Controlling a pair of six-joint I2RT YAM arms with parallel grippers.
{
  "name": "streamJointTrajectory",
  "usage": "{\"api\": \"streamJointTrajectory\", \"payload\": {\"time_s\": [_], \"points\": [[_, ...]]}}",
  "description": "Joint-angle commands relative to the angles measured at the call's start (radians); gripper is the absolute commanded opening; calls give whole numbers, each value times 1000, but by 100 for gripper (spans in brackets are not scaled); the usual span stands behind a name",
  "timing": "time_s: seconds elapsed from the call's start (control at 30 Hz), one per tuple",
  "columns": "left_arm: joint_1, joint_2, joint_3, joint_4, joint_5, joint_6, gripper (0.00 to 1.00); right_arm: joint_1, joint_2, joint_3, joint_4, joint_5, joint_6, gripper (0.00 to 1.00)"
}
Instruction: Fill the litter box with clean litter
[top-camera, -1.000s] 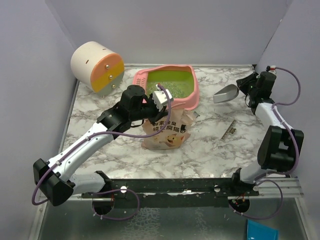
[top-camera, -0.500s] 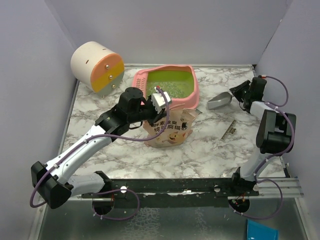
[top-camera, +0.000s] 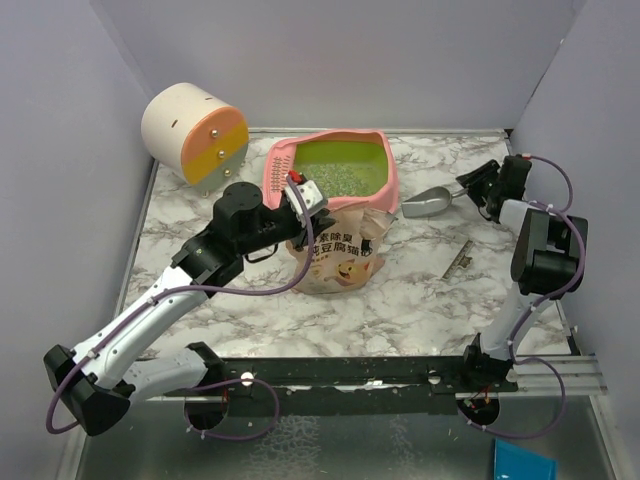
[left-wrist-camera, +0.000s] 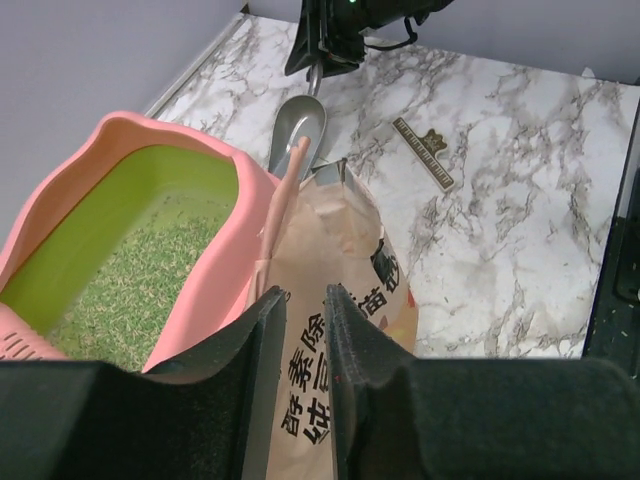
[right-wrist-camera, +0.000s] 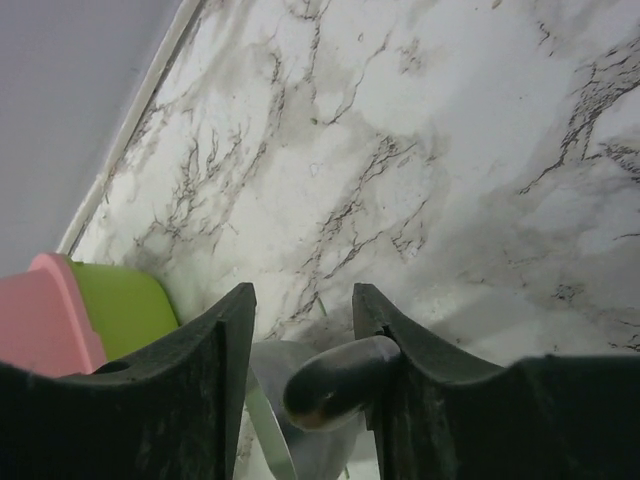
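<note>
Since a layer already lies in the basin, filling looks partly done; how much more is wanted I cannot judge.

Bench: marble pattern.

Litter box: just beside the left fingers. Clean litter thinly covers its green floor.

Pouch: upright against the box, just beyond the left fingers, which are narrowly parted; pinching or not, cannot tell. Print: Chinese characters, "豆腐猫" legible, cartoon animal beneath.

Scoop: handle between the right fingers, which are parted, touching one only; bowl looks empty.

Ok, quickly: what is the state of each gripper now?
Left gripper: barely apart at the pouch; grip cannot be told.
Right gripper: open around the scoop handle.
</note>
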Motion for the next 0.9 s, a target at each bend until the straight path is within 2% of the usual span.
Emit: {"api": "streamJointTrajectory", "payload": {"time_s": [0.0, 0.17, 0.3, 0.4, 0.47, 0.5, 0.63, 0.87], "points": [[-1, -39, -33, 43, -29, -29, 29, -19, -9, 23, -23, 7, -3, 50], [0, -105, -82, 42, -85, -44, 35, -43, -85, -1, -94, 84, -32, 57], [0, -176, -139, 59, -190, -49, 39, -55, -164, -38, -133, 111, -38, 59], [-1, -241, -179, 83, -271, -57, 53, -56, -253, -81, -113, 124, -68, 66], [-1, -280, -192, 86, -311, -55, 58, -56, -300, -104, -99, 129, -91, 71], [0, -293, -197, 85, -327, -54, 59, -56, -321, -108, -97, 127, -101, 77], [0, -319, -202, 73, -360, -55, 60, -56, -371, -110, -96, 128, -123, 86], [1, -325, -206, 59, -364, -64, 60, -56, -327, -59, -145, 122, -141, 86]]}}
